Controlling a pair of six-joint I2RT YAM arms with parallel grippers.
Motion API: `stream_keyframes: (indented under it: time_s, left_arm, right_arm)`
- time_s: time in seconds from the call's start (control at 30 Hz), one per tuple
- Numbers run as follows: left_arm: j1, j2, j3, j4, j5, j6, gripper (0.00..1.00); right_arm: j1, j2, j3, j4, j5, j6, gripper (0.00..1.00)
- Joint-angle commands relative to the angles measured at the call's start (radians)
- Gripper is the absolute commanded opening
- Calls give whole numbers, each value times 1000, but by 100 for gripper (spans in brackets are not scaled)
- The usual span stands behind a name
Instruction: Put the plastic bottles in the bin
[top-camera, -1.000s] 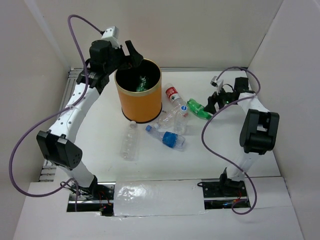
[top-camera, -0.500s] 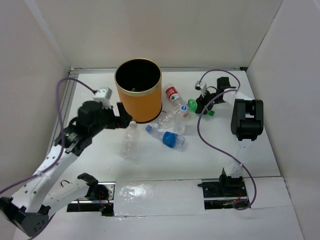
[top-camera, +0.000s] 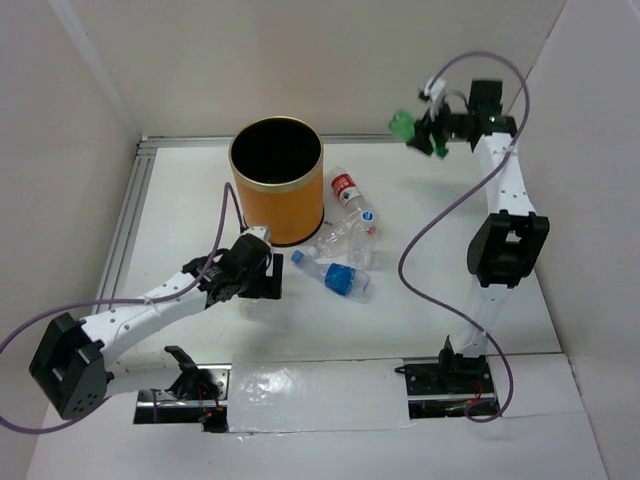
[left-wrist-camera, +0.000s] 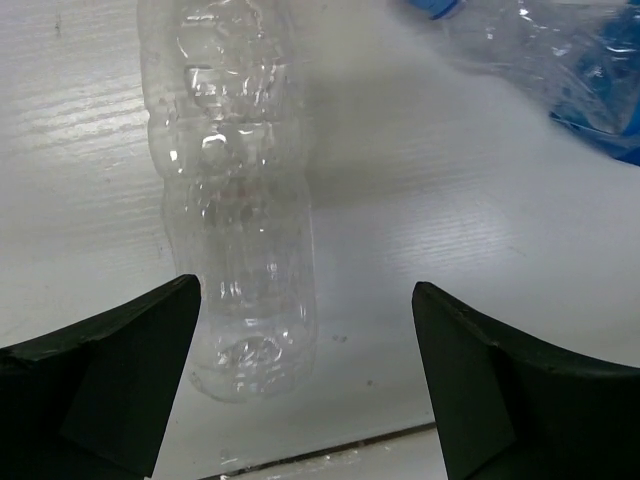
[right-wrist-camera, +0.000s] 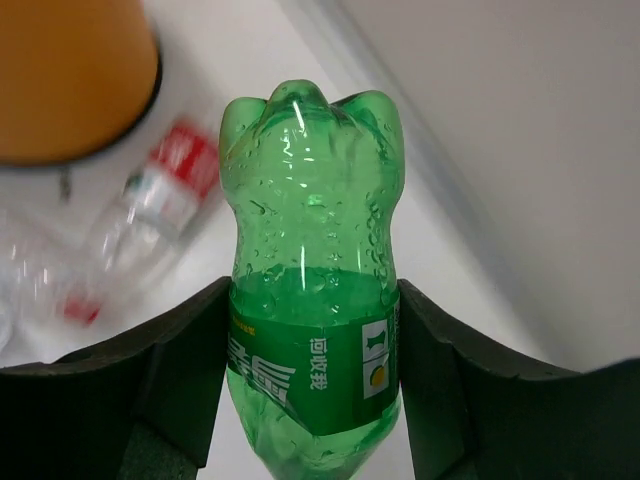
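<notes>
The orange bin (top-camera: 281, 207) stands at the back left; it also shows in the right wrist view (right-wrist-camera: 70, 70). My right gripper (top-camera: 428, 137) is shut on a green bottle (top-camera: 403, 126), held high near the back wall, right of the bin. In the right wrist view the green bottle (right-wrist-camera: 312, 300) sits between the fingers of the gripper (right-wrist-camera: 312, 370). My left gripper (top-camera: 262, 283) is open, low over the table in front of the bin. A clear bottle (left-wrist-camera: 235, 200) lies on the table, its base by the left finger of the gripper (left-wrist-camera: 305, 370).
A red-label bottle (top-camera: 345, 187), a crumpled clear bottle (top-camera: 345, 240) and a blue-label bottle (top-camera: 340, 278) lie right of the bin. The blue-label bottle also shows in the left wrist view (left-wrist-camera: 560, 50). White walls close in the table on three sides.
My left arm has swung from the bin's rim down to the clear bottle in front of it. My right gripper has lifted the green bottle off the table and up toward the back.
</notes>
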Motion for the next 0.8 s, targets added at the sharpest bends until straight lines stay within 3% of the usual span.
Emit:
stream_keyframes:
  time_s: [0.0,0.1,0.2,0.37,0.43,0.5,0.53,0.63,0.7,0.77]
  left_arm:
    - [-16,67,-10,66,-90,-35,100]
    - [-17,124,-10,57,-147,-83,100]
    - [-26,147,-28,57,-170,-107,100]
    - [-26,181,-52,66,-183,-146,100]
    - [-35,181,-63,88,-171,-158,92]
    - [-44,190,-89,99,-170,-167,75]
    - [-44,190,-89,111,-160,-167,54]
    - [-53,201,-109,111,-151,-167,31]
    - [-64,163,-109,111,-151,-167,15]
    - [-78,110,-89,55,-151,-167,4]
  right_arm:
    - [107,-115,243,68,-202,128,5]
    - [246,-125,259,248,-282,315,5]
    - [416,-108,239,355,-261,347,5]
    - [582,12,346,358,-221,383,6]
    - [622,53,346,382,-183,417,9]
    - [632,75,346,404,-183,445,14]
    - [632,96,346,413,-170,475,34]
    - [621,110,346,439,-158,518,84]
    - [612,99,346,439,-158,543,99]
    - [612,60,346,439,-149,561,99]
